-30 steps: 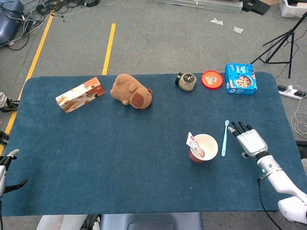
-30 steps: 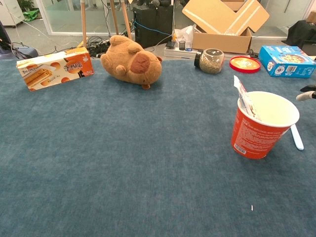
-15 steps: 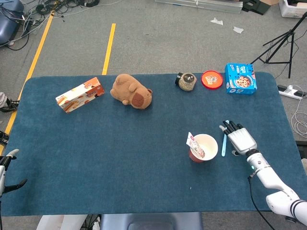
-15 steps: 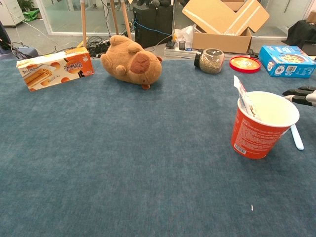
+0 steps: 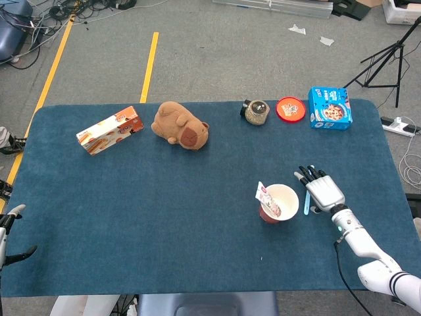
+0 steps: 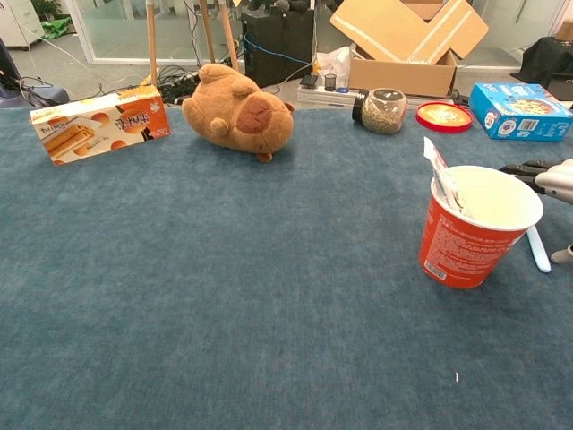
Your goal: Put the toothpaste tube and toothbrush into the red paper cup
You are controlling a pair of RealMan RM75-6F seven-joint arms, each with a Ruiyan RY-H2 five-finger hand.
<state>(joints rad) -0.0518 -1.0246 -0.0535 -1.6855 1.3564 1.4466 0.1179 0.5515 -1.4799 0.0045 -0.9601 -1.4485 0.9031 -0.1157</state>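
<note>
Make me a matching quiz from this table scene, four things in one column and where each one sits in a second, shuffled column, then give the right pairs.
Column one:
1. toothpaste tube
2. toothbrush
3. plush toy
4. right robot hand

Column two:
A. lying flat on the table, beside the red paper cup
B. standing inside the red paper cup
C. over the toothbrush, fingers spread
D. at the far side, next to the orange snack box

Pairs: 1-B, 2-A, 3-D, 4-C

The toothpaste tube (image 5: 268, 199) is standing in the red paper cup (image 5: 280, 203); the toothbrush (image 5: 306, 201) is lying just right of it, under the right hand (image 5: 322, 193).
</note>
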